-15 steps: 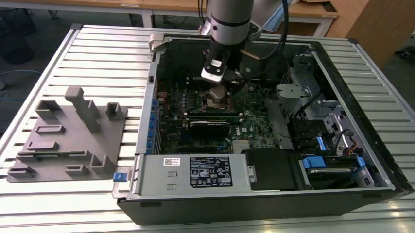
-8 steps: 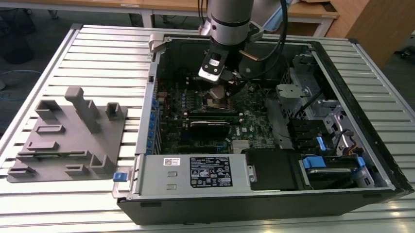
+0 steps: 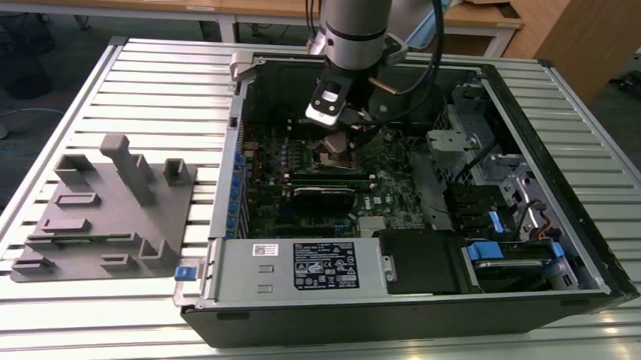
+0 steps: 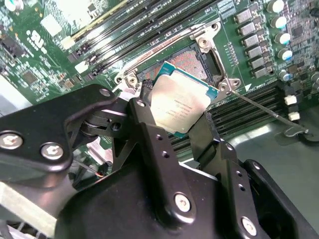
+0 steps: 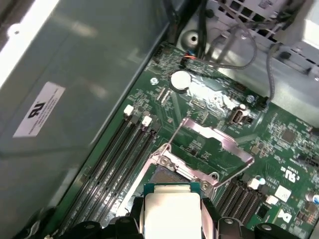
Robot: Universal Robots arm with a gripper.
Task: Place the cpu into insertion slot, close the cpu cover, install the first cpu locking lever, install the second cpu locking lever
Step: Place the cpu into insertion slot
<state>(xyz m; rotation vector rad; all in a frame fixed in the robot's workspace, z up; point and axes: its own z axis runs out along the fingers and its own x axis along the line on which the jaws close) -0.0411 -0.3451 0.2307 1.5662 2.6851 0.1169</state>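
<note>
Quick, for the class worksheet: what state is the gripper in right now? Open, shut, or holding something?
Gripper: shut on the cpu, holding it over the insertion slot.

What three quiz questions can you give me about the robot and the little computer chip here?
1. True or false: the cpu lies flat inside the insertion slot.
2. What is the end effector gripping? A) the cpu, B) a memory stick, C) a cable.
3. Fill in the missing word: the cpu cover stands ___, so the slot is uncovered.

Key: 1. False; the end effector holds it tilted above the slot. 2. A. 3. open.
</note>
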